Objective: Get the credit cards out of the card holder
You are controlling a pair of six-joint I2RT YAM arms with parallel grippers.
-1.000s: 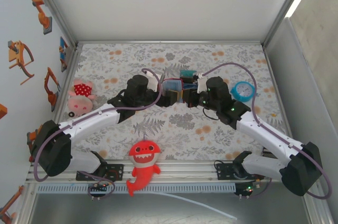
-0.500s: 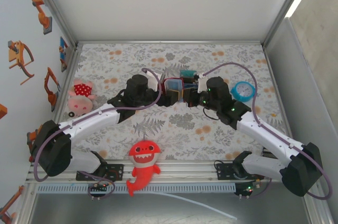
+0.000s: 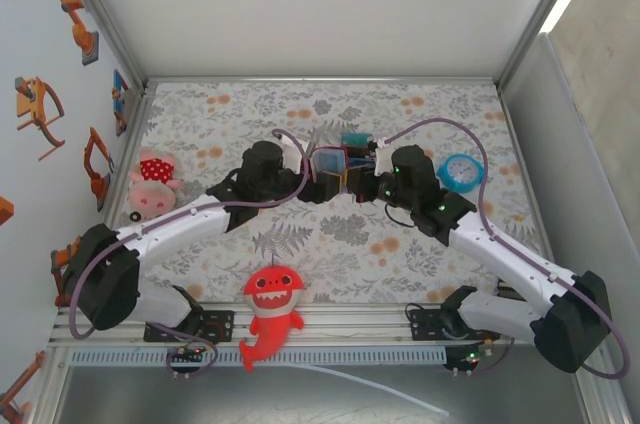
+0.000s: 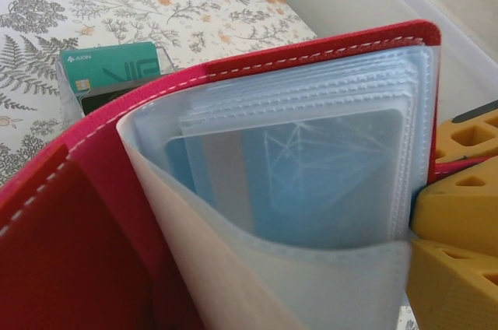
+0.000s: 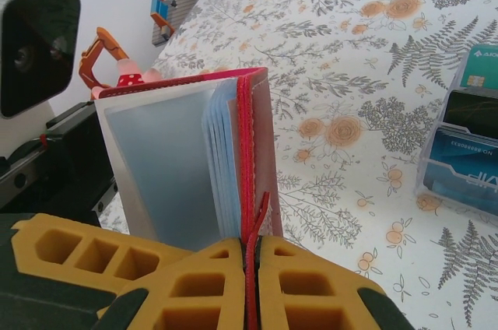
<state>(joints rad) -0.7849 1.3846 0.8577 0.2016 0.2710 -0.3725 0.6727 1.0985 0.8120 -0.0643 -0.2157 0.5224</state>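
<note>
The right claw (image 5: 250, 272) is pinching the card holder (image 5: 183, 163) upright while the wide-spread left claw (image 3: 307, 177) is facing its blue card (image 4: 311, 182) just ahead.

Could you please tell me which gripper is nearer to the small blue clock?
Right. The right gripper, jaws shut on the card holder, sits left of the blue clock; the left gripper is farther left, beyond the card holder.

One card holder (image 5: 263, 159) stands pinched in the right gripper (image 5: 250, 268). One pale blue credit card (image 4: 311, 182) shows through its sleeves, perhaps more behind. Just past that gripper, one clear stand (image 5: 457, 194) holds three cards (image 5: 465, 165). Farther off: one pink plush (image 3: 152, 184), one shark plush (image 3: 270, 309), one clock (image 3: 461, 172).
</note>
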